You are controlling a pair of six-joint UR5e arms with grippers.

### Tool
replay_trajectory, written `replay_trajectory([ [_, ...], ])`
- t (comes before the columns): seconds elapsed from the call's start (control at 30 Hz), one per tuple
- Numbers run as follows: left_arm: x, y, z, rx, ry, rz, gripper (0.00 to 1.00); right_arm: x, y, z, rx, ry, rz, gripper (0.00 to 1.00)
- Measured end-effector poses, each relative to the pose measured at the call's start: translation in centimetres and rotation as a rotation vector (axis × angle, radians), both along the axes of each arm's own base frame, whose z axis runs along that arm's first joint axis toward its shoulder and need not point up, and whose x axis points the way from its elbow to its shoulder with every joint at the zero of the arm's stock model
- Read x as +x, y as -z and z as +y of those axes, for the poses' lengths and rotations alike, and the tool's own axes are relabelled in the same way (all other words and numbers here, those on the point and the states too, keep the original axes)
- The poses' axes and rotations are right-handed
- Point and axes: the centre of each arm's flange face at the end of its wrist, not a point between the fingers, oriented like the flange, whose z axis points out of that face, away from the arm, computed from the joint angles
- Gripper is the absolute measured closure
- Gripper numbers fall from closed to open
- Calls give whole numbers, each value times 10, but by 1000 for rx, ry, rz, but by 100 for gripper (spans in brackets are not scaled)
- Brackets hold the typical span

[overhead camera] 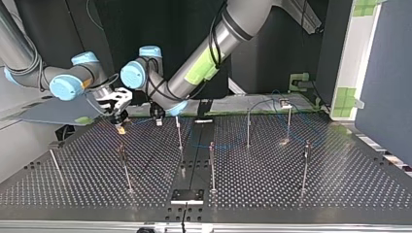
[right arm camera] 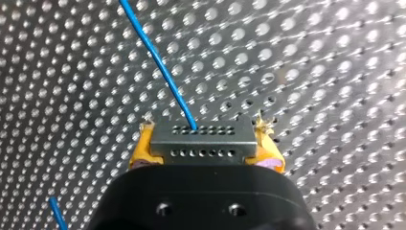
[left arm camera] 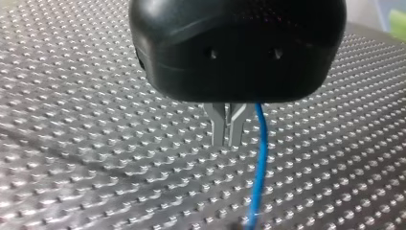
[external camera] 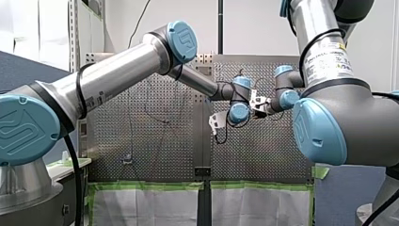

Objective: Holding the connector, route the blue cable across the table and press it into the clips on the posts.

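My right gripper is clamped on the metal connector, its yellow pads pressing on the two ends. The blue cable leaves the connector's far face and runs ahead of the gripper, above the perforated table. My left gripper has its metal fingers closed together, tips close to the table. The cable passes just beside them, and I cannot tell whether they pinch it higher up. In the top view my right gripper hangs low at the table's ten o'clock. My left gripper is near it, at its three o'clock, with a short stretch of cable between the two. From my left gripper the nearest post stands at four o'clock. More cable lies in loose loops around two posts at the table's one o'clock.
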Motion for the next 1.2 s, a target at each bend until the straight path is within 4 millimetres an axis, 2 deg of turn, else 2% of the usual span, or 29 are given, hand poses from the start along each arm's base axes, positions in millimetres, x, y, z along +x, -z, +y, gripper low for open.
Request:
replay_trajectory([
  [0.23,-9,-35,0,-15,-21,-25,100,2,-30,2,-22,3,-63,100],
  [0.63,-29,-78,-8,-34,-11,-58,100,-3,-74,5,-71,13,-112,100],
  [0.9,-42,-98,-8,-33,-32,-68,100,-5,-107,8,-113,14,-139,100],
  [1.2,-54,-134,-8,-55,-22,-98,100,-3,-138,16,-154,5,-163,100],
])
